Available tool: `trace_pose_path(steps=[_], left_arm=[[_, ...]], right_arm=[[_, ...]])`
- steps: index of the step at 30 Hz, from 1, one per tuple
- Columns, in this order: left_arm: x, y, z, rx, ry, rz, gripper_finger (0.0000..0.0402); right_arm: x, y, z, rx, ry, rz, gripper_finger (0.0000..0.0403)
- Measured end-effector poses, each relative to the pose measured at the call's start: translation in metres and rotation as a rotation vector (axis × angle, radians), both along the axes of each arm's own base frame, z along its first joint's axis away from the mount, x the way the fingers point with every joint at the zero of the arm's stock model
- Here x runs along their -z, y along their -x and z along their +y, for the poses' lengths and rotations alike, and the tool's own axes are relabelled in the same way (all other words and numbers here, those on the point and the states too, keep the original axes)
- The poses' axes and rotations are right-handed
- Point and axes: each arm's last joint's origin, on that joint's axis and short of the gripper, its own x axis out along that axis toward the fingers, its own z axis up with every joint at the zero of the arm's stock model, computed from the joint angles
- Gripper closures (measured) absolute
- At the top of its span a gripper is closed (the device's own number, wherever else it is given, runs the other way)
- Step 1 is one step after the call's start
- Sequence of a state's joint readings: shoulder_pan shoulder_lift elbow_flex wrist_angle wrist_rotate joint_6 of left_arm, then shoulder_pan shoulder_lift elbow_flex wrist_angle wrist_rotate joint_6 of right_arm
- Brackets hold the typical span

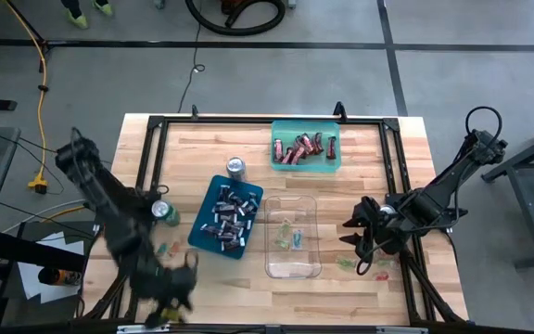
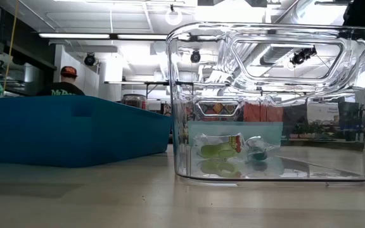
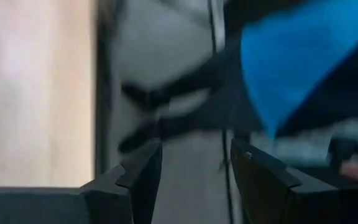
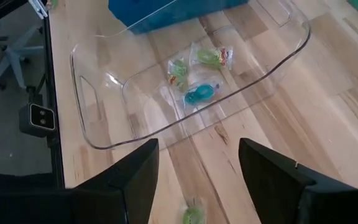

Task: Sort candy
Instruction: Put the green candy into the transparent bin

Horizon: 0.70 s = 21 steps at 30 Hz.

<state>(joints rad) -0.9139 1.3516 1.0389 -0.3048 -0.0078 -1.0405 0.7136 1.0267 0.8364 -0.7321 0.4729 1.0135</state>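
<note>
The right gripper (image 1: 358, 234) hovered over the wooden worktop (image 1: 202, 148), its fingers (image 4: 135, 174) spread apart and holding nothing. Just ahead of those fingers lay a clear plastic bin (image 4: 98, 134) holding a few wrapped sweets (image 4: 194, 71): pale green pieces, one with a red end, and a teal one. Any print on these wrappers was too small to read. One more green piece (image 4: 193, 214) lay on the bare wood between the fingers, below them and untouched. A few loose sweets (image 1: 371, 269) sat on the worktop just beside the right gripper.

The left gripper (image 1: 176, 295) hung at the near edge of the worktop, blurred; its fingers (image 3: 138, 177) stood apart with nothing between them. Beyond them showed a blue shape and a dark frame, smeared.

Farther from the right fingers, past the clear bin, sat a blue tray (image 1: 209, 199) filled with dark mini bars (image 1: 230, 218) bearing pale print that could not be read. A teal tray (image 1: 335, 160) farther back held dark red bars (image 1: 299, 148). Two drink cans stood near the blue tray, a silver can (image 1: 236, 167) and a green can (image 1: 164, 212); small sweets (image 1: 167, 249) lay near the green one.

In the low view a person (image 2: 63, 82) in a dark shirt with pale lettering, not legible, stood in the room behind.
</note>
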Motion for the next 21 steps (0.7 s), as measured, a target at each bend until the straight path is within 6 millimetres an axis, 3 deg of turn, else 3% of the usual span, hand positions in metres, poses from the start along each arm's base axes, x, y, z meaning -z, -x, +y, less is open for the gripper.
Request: trace_pose_path(steps=[5,9,14,21], left_arm=[[0.030,0.025,-0.059,0.268,-0.185,0.084,0.0225],[0.060,0.037,-0.087,0.453,-0.403,0.133,0.0225],[0.096,0.044,-0.094,0.574,-0.608,0.198,0.0225],[0.118,0.044,-0.085,0.586,-0.746,0.264,0.0225]], right_arm=[[-0.001,-0.001,-0.002,0.053,0.028,-0.034,0.0187],[-0.001,-0.001,-0.002,0.078,0.035,-0.047,0.0187],[-0.001,-0.001,-0.003,0.102,0.014,-0.050,0.0187],[-0.001,-0.001,-0.003,0.109,0.010,-0.050,0.0187]])
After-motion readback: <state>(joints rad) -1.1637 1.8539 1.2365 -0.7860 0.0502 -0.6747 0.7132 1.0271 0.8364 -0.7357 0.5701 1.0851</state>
